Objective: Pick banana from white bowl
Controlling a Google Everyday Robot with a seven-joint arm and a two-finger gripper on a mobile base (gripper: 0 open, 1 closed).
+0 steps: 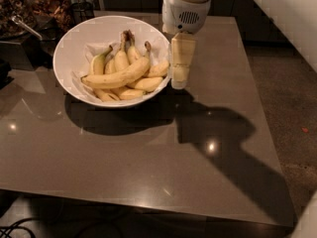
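The white bowl [67,43] stands at the back left of the dark table and holds several bananas on white paper. The banana [121,76], long and pale yellow, lies across the top of the pile, its stem pointing up and right. A banana with a green stem [99,59] sits at the left of the pile. My gripper [179,81] hangs from the white arm [185,6], pointing down, just outside the bowl's right rim and above the tabletop. It holds nothing that I can see.
Dark containers with snacks and a metal handle [25,26] crowd the back left corner beside the bowl. The table's right edge [262,108] drops to a speckled floor. Cables [15,229] lie under the front edge.
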